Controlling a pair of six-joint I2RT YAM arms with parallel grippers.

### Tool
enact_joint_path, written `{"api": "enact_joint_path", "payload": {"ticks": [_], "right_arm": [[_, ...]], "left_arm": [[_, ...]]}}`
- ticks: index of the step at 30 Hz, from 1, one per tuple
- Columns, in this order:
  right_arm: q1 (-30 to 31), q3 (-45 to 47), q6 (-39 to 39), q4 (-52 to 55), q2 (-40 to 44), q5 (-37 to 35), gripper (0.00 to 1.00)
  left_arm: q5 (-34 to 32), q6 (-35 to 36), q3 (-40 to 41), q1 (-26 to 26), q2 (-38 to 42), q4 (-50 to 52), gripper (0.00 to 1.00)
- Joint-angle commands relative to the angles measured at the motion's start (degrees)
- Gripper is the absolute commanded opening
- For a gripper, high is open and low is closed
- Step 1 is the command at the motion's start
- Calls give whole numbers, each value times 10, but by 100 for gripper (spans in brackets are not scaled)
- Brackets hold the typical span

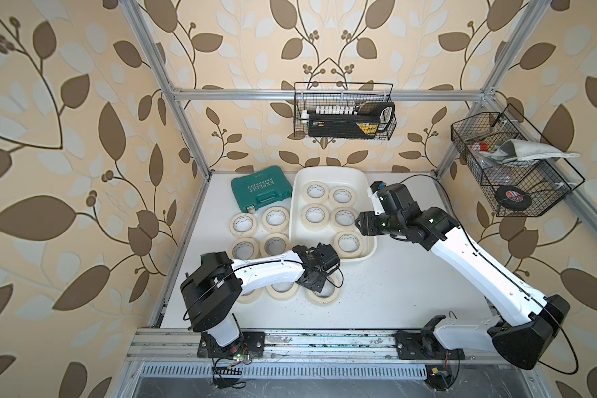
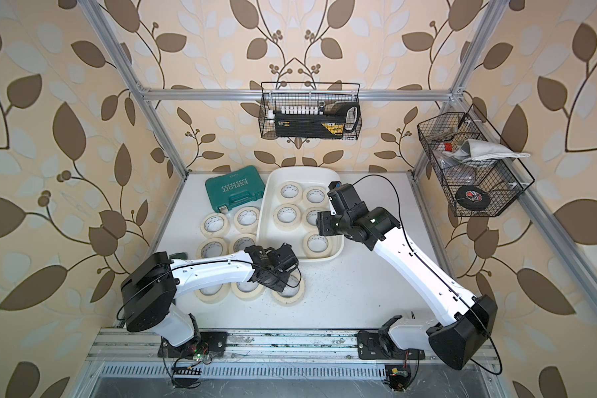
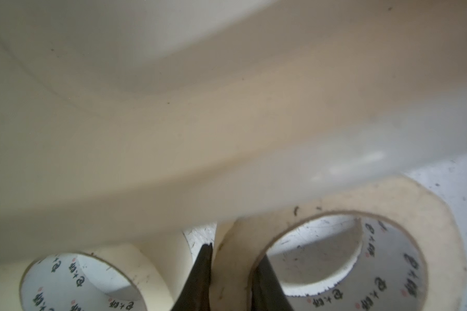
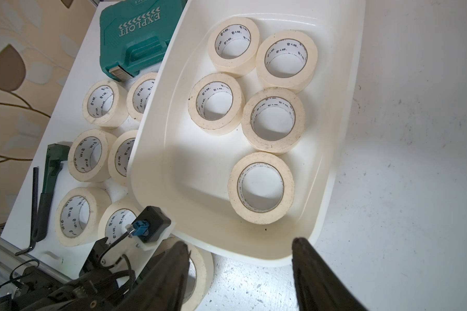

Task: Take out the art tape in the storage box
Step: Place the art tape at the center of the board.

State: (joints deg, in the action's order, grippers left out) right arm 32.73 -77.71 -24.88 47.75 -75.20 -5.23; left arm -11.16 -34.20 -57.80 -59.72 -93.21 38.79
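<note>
My left gripper [image 3: 233, 278] was pinched narrow on the wall of one roll [image 3: 388, 204], one finger inside its core. The roll sat low at the table [image 1: 393, 282], just outside the box [image 1: 299, 220]; whether it touched I could not tell. Five rolls [image 1: 316, 214] lay in the box. I judged it best to settle it flat, clear of its neighbour [image 3: 78, 282], then open and lift straight up. My right gripper [image 4: 241, 246] hung wide and empty over the box's near end.
</note>
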Motion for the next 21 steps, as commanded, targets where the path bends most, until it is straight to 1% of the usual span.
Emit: {"api": "enact_joint_path", "payload": {"ticks": [1, 3, 6, 8, 12, 21], "right_arm": [[-4, 13, -3, 1, -6, 7, 62], [-5, 15, -3, 1, -6, 7, 63], [-7, 18, -2, 1, -6, 7, 63], [-9, 20, -2, 1, -6, 8, 63], [-12, 22, -1, 1, -8, 11, 63], [-17, 25, 0, 5, -4, 11, 63]], "left_arm": [[-34, -20, 3, -6, -2, -11, 0], [-45, -24, 10, -5, -4, -14, 2], [-56, -25, 15, -5, -7, -15, 6], [-56, -24, 14, -5, -7, -16, 14], [-50, -25, 13, -5, -8, -19, 19], [-51, -36, 27, -5, 23, -18, 40]]}}
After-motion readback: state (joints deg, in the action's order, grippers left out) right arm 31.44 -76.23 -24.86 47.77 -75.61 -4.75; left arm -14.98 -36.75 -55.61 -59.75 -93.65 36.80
